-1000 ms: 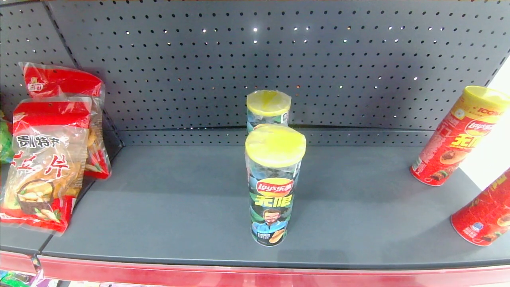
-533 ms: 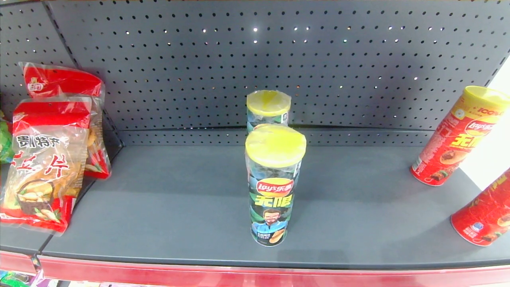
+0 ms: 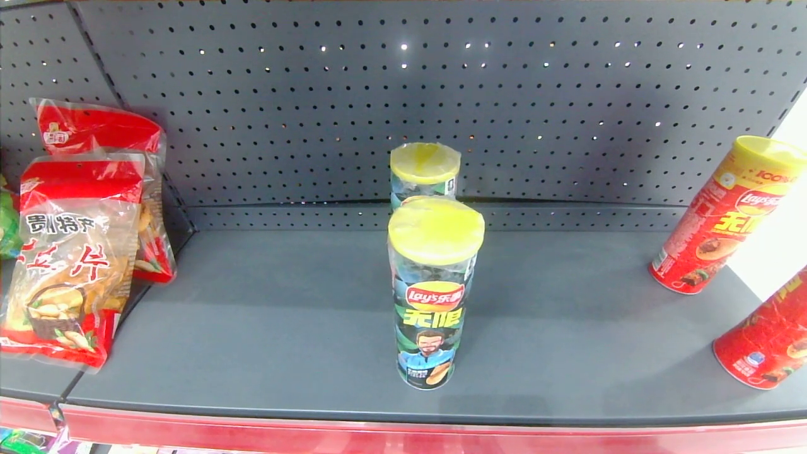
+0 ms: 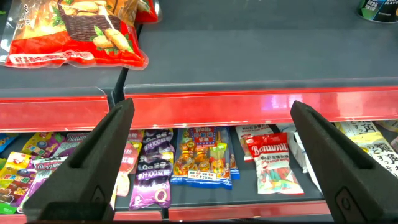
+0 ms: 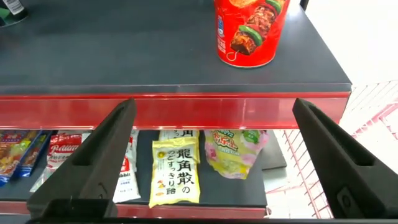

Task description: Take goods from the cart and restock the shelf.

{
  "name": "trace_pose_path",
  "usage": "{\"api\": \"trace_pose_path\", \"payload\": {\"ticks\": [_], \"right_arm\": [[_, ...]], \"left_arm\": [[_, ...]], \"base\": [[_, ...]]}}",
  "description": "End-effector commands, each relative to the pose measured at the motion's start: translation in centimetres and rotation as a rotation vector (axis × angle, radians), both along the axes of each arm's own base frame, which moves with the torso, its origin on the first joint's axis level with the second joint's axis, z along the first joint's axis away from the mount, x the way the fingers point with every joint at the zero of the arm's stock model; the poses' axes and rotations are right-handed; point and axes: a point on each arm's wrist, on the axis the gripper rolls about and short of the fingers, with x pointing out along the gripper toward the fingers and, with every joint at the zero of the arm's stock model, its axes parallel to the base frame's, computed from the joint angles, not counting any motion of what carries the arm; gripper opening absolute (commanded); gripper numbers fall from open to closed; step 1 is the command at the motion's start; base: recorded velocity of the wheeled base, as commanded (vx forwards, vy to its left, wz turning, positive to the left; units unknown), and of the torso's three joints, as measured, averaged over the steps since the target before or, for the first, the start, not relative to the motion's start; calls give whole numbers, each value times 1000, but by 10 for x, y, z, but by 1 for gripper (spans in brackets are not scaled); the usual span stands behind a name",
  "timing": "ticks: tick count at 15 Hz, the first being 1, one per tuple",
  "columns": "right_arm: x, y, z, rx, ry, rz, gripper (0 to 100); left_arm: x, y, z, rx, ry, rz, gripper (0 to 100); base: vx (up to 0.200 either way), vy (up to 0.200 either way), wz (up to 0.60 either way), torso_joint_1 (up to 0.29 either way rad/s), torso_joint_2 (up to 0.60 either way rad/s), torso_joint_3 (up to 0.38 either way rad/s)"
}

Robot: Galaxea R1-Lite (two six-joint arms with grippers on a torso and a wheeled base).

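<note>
Two green chip cans with yellow lids stand one behind the other mid-shelf, the front can [image 3: 432,296] and the rear can [image 3: 423,171]. The grey shelf [image 3: 265,328] has a red front edge [image 4: 249,107]. My left gripper [image 4: 211,162] hangs open just below and in front of that edge, nothing between its fingers. My right gripper [image 5: 214,158] is also open and empty, in front of the shelf's right end, below a red chip can [image 5: 249,31].
Red snack bags [image 3: 72,252] lean at the shelf's left end. Two red chip cans [image 3: 725,214] [image 3: 766,340] stand at the right. A lower shelf holds candy and snack packets [image 4: 202,158] [image 5: 177,171]. A perforated back panel [image 3: 403,94] closes the shelf behind.
</note>
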Motion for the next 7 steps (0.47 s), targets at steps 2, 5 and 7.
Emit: {"api": "trace_pose_path", "payload": {"ticks": [2, 5, 7], "right_arm": [[0, 0, 0, -1, 1, 1, 100], [0, 0, 0, 1, 1, -4, 100], [0, 0, 0, 4, 1, -4, 100]], "left_arm": [[0, 0, 0, 0, 1, 0, 100], [0, 0, 0, 0, 1, 0, 100], [0, 0, 0, 0, 1, 0, 100]], "base": [[0, 0, 0, 0, 0, 0], [0, 0, 0, 0, 0, 0], [0, 0, 0, 0, 0, 0]]}}
